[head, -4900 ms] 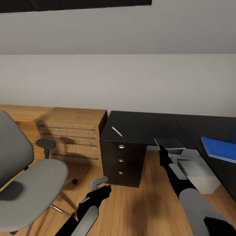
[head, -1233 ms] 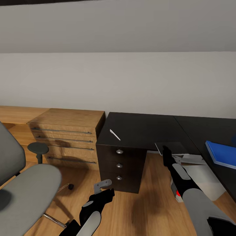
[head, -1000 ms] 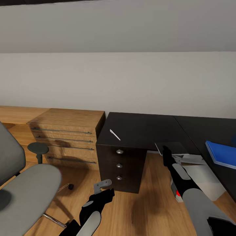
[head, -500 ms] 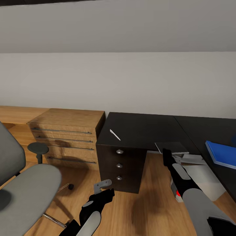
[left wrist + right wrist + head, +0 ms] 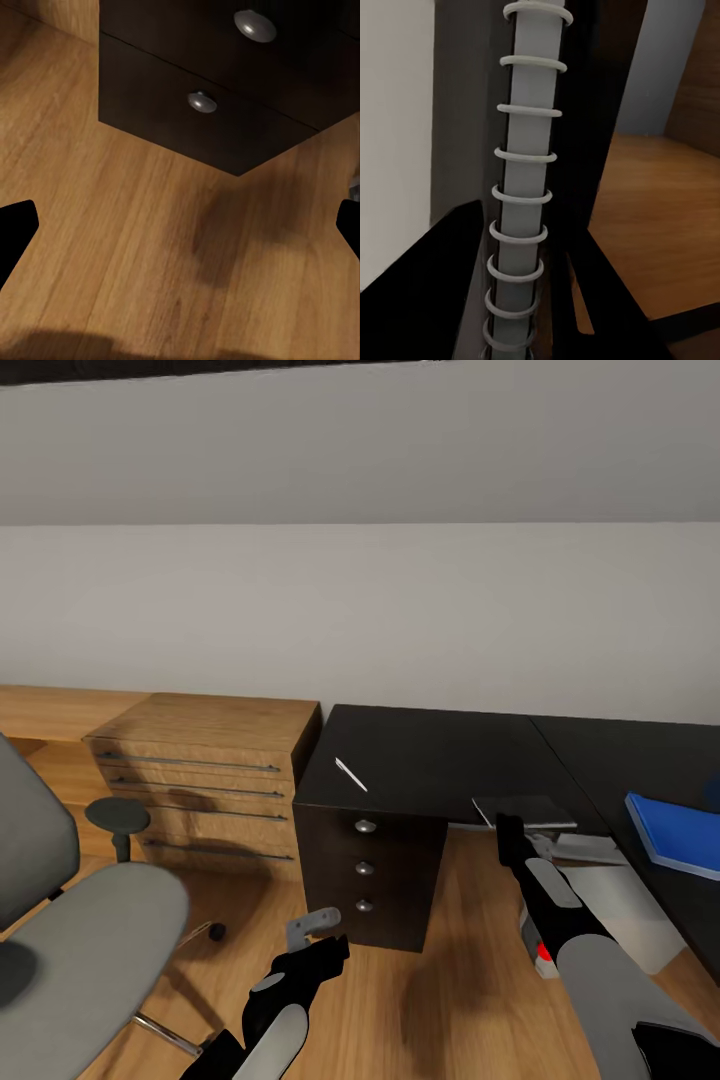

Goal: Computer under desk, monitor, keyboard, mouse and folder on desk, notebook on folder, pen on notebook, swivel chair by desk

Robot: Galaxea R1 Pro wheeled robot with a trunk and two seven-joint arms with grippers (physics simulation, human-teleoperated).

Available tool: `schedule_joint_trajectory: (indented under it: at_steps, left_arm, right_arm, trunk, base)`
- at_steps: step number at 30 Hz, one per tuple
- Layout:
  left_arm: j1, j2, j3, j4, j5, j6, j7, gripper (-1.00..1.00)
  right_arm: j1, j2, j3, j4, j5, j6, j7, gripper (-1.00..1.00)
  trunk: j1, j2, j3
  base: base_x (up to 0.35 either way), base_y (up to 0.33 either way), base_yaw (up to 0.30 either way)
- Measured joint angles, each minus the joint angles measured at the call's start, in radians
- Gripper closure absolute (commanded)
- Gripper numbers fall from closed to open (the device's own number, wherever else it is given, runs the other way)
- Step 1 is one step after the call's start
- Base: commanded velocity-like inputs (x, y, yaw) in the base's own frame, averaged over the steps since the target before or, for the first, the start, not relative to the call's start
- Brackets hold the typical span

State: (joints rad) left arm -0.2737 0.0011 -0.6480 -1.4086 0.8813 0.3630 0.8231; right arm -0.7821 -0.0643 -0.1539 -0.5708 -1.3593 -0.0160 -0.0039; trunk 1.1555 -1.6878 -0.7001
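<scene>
Pale sloped wall behind black desk (image 5: 440, 755); right gripper (image 5: 507, 830) clamps notebook (image 5: 525, 811) by its spiral spine (image 5: 525, 187) at the desk's front edge; pen (image 5: 351, 773) on desk, folder (image 5: 675, 832) further right; left gripper (image 5: 318, 926) spread empty over floor (image 5: 150, 247); chair (image 5: 70, 930) at left.

Two round silver knobs (image 5: 254, 25) on a black drawer unit (image 5: 217, 97) standing on the light wood floor (image 5: 150, 255), framed by dark fingertips (image 5: 13, 229) of the left hand, spread wide.
</scene>
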Motion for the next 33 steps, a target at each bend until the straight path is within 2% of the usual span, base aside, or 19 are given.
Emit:
schedule_joint_trajectory:
  at_steps: [6,14,27,33]
  left_arm:
    - [0.0,-0.001,0.0,0.0,0.0,0.0,0.0,-1.0]
    - [0.0,-0.001,0.0,0.0,0.001,0.0,-0.001,-1.0]
    - [0.0,-0.001,-0.001,0.0,0.001,0.0,-0.001,-1.0]
    - [0.0,-0.002,-0.002,0.018,0.001,0.0,-0.002,-1.0]
  right_arm:
    - [0.0,0.0,0.0,-0.026,-0.002,-0.002,0.013,1.0]
    - [0.0,0.001,0.0,-0.038,-0.001,-0.004,0.072,1.0]
    - [0.0,0.0,-0.005,-0.059,0.0,-0.007,0.087,1.0]
    - [0.0,-0.023,-0.042,-0.076,-0.001,-0.007,0.086,1.0]
  trunk:
    - [-0.023,0.042,0.019]
    - [-0.054,0.098,0.044]
    - [-0.104,0.189,0.085]
    - [-0.104,0.189,0.081]
  base:
    - [0.0,0.0,0.0]
    - [0.0,0.0,0.0]
    - [0.0,0.0,-0.004]
    - [0.0,0.0,-0.146]
